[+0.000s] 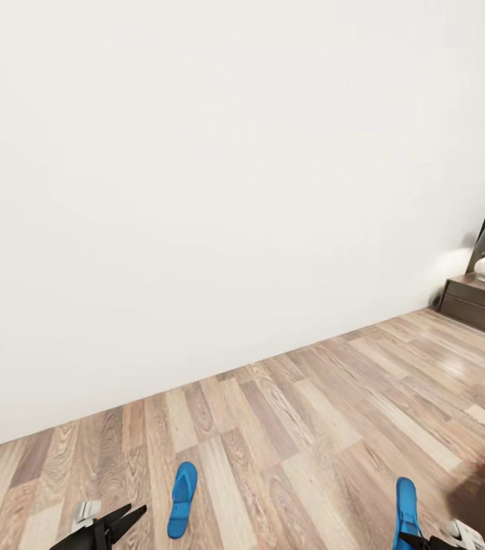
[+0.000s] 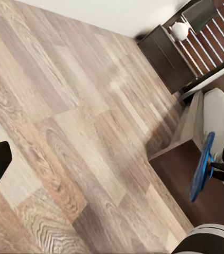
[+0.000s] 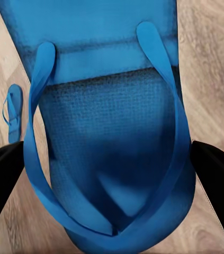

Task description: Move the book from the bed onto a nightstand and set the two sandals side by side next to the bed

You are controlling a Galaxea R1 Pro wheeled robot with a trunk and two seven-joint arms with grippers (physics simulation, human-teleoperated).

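Left gripper (image 1: 124,519): hanging low over the wood-plank floor (image 1: 288,428), fingers parted, gripping nothing. First blue flip-flop (image 1: 182,499): lying flat just right of it. Second blue flip-flop (image 1: 405,512): being clamped by the right gripper (image 3: 112,159), Y-strap between its fingers. No readable lettering.
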